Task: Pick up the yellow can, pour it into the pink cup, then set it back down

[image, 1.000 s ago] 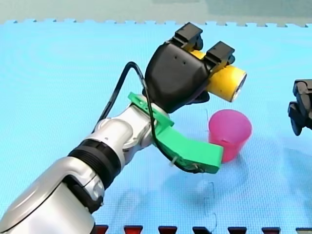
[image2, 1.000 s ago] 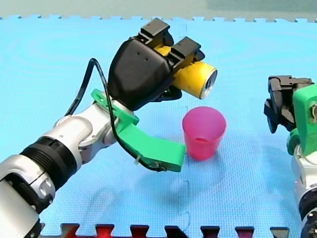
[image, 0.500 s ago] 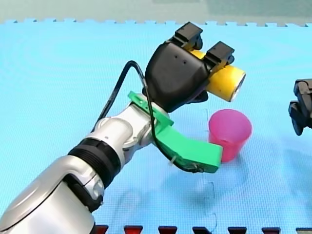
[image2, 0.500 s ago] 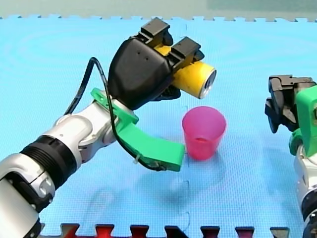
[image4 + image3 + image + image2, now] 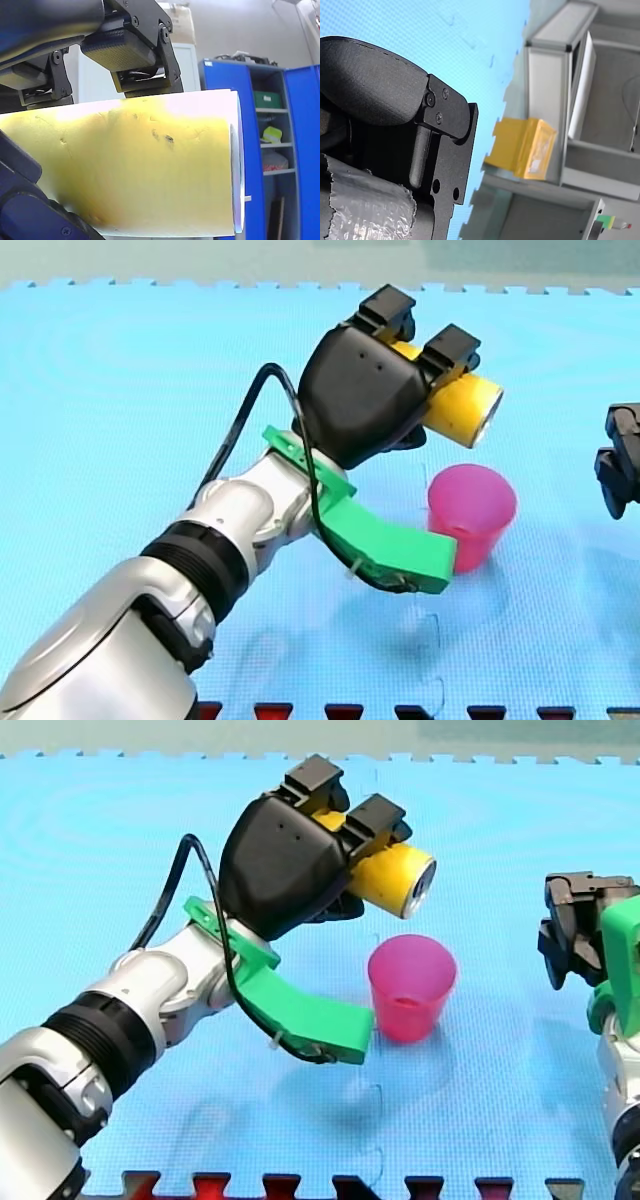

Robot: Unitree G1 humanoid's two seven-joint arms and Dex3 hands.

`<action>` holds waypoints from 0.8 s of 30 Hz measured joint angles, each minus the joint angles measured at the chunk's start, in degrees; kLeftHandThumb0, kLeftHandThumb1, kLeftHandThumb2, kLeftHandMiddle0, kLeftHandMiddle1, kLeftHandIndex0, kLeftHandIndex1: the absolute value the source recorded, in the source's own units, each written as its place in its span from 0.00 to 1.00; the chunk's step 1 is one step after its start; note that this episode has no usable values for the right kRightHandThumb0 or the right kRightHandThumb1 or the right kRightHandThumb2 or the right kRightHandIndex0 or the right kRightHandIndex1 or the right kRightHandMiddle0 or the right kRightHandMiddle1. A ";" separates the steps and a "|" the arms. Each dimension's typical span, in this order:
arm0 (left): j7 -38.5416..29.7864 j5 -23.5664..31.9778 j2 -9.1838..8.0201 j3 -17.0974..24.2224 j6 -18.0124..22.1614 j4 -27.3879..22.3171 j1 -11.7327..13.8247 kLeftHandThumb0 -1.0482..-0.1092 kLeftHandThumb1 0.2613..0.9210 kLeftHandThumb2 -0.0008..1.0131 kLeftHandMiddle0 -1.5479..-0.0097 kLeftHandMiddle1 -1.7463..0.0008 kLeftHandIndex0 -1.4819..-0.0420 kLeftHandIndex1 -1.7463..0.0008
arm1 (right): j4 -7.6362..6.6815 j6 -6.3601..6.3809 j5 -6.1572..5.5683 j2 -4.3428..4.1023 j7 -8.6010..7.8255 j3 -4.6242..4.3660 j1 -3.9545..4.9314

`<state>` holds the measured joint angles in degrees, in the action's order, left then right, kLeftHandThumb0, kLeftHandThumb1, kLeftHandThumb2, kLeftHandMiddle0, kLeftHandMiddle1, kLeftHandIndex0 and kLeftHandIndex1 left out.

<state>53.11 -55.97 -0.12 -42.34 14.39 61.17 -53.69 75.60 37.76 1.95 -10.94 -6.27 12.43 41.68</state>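
My left hand [image 5: 400,370] is shut on the yellow can [image 5: 462,408], holding it on its side in the air with its open end toward the right. The can hangs just above and a little behind the pink cup [image 5: 470,515], which stands upright on the blue mat [image 5: 120,420]. In the second wrist view the can [image 5: 130,170] lies under two padded fingers [image 5: 135,50]. My right hand [image 5: 572,930] hovers at the right edge, level with the cup and holding nothing.
A green bracket [image 5: 385,545] on my left forearm reaches down to the cup's left side. The mat's toothed front edge [image 5: 300,1188] runs along the bottom. The first wrist view shows a yellow box [image 5: 525,147] beside grey cabinets.
The can has stayed still with my left hand. My right hand has drifted a little to the right.
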 measured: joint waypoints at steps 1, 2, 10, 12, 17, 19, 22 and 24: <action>0.00 0.02 0.00 0.01 0.10 0.00 -0.01 0.74 0.87 0.00 0.49 0.08 0.46 0.36 | 0.00 -0.01 0.04 0.00 0.05 -0.02 0.01; 0.00 0.06 -0.01 0.02 0.22 -0.02 -0.02 0.74 0.87 0.00 0.49 0.08 0.46 0.36 | 0.00 -0.02 0.08 -0.01 0.11 -0.05 0.03; -0.01 0.34 -0.18 0.35 0.55 -0.38 -0.01 0.74 0.87 0.00 0.49 0.09 0.46 0.36 | -0.01 -0.30 0.45 -0.06 0.62 -0.33 0.06; -0.02 0.98 -0.31 0.78 1.12 -0.46 0.03 0.74 0.87 0.00 0.49 0.10 0.46 0.36 | -0.02 -1.13 0.67 -0.06 1.41 -0.47 0.22; 0.04 2.94 -1.50 2.46 3.08 -0.92 0.82 0.74 0.87 0.00 0.42 0.25 0.44 0.39 | -0.30 -2.65 0.39 0.19 1.71 -0.41 0.51; 0.40 3.80 -2.46 3.31 4.05 -1.38 1.73 0.74 0.87 0.00 0.39 0.34 0.39 0.50 | -0.54 -2.75 0.13 0.30 1.62 -0.38 0.54; 2.71 6.71 -3.77 5.90 7.22 -2.00 4.04 0.70 0.87 0.00 0.35 0.43 0.24 0.86 | -0.86 -3.00 -0.48 0.40 1.03 -0.22 0.55; 4.45 8.40 -4.15 7.52 9.13 -1.87 5.19 0.67 0.87 0.00 0.32 0.53 0.21 0.96 | -1.01 -3.26 -1.08 0.51 0.38 0.00 0.55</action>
<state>57.56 -47.57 -4.27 -34.82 23.52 59.30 -48.50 74.59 34.50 0.87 -10.43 -5.89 12.44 42.24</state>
